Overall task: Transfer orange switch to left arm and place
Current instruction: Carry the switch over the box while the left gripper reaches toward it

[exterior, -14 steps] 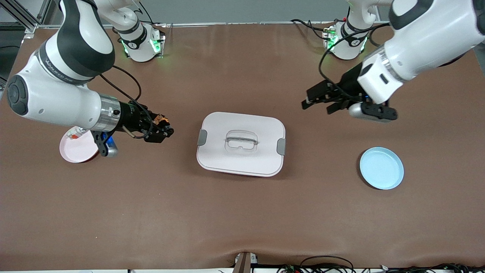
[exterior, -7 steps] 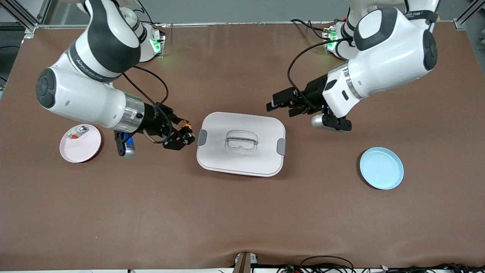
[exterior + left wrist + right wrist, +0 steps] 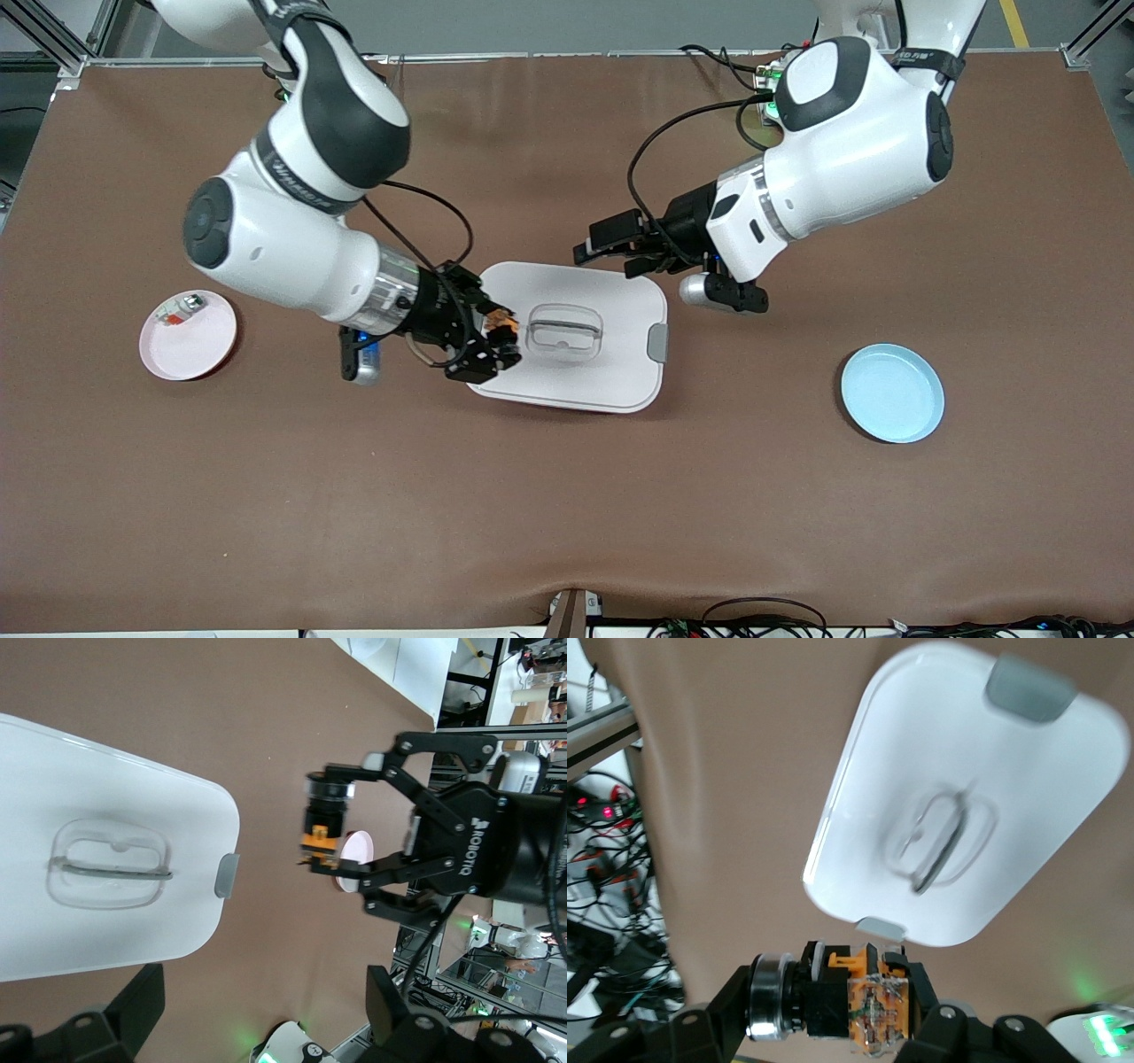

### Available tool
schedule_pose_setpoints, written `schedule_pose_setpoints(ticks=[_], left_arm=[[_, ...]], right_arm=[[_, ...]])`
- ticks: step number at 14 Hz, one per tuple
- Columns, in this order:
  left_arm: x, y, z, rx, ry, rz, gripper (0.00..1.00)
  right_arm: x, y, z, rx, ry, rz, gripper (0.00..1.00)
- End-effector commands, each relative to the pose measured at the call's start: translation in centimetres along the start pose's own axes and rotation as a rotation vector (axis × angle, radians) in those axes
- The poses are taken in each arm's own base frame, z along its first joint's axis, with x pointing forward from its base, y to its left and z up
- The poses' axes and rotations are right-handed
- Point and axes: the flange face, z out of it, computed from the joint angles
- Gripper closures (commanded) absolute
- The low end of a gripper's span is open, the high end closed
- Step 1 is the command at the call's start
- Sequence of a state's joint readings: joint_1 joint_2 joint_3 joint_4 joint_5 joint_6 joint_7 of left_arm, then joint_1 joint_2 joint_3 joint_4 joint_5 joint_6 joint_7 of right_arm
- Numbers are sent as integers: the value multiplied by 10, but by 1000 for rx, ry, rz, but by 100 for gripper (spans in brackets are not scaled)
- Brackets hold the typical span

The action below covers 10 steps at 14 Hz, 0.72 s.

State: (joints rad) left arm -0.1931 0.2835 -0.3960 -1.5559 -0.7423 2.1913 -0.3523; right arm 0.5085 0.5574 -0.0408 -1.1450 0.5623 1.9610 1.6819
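Observation:
The orange switch [image 3: 500, 322] is clamped in my right gripper [image 3: 498, 337], which hangs over the end of the white box [image 3: 611, 372] that lies toward the right arm's end of the table. In the right wrist view the switch [image 3: 843, 1005] shows a black body, a metal ring and an orange block between the shut fingers [image 3: 713, 1023]. My left gripper [image 3: 592, 249] is open and holds nothing. It hovers by the box's edge farthest from the front camera. The left wrist view shows the box [image 3: 106, 904] and the held switch [image 3: 323, 826].
A pink plate [image 3: 195, 350] holding a small white-grey part [image 3: 180, 310] lies toward the right arm's end of the table. A light blue plate [image 3: 892, 392] lies toward the left arm's end. The box lid has a recessed handle [image 3: 564, 330] and grey latches [image 3: 657, 341].
Both arms have swung in toward the box. The right gripper has carried the switch from near the pink plate to over the box's end. The left gripper has come to the box's edge.

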Motion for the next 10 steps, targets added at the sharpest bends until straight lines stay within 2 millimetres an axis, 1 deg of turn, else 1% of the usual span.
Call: schedule_pose_setpoints(ticks=[1, 3, 4, 5, 7, 10], left_arm=[[2, 12, 18, -44, 20, 8, 0], [12, 0, 31, -43, 25, 13, 0], [15, -2, 34, -43, 25, 60, 0], [21, -11, 41, -40, 18, 107, 0], [36, -20, 43, -45, 25, 199, 0], [49, -29, 32, -50, 46, 250, 0]], right_arm=[[-25, -2, 9, 32, -23, 40, 100], [-43, 4, 17, 39, -35, 54, 100], [-51, 8, 23, 28, -48, 57, 100], [-55, 10, 25, 18, -57, 56, 100], [-63, 13, 27, 9, -78, 60, 100], [-71, 16, 25, 6, -99, 71, 100]])
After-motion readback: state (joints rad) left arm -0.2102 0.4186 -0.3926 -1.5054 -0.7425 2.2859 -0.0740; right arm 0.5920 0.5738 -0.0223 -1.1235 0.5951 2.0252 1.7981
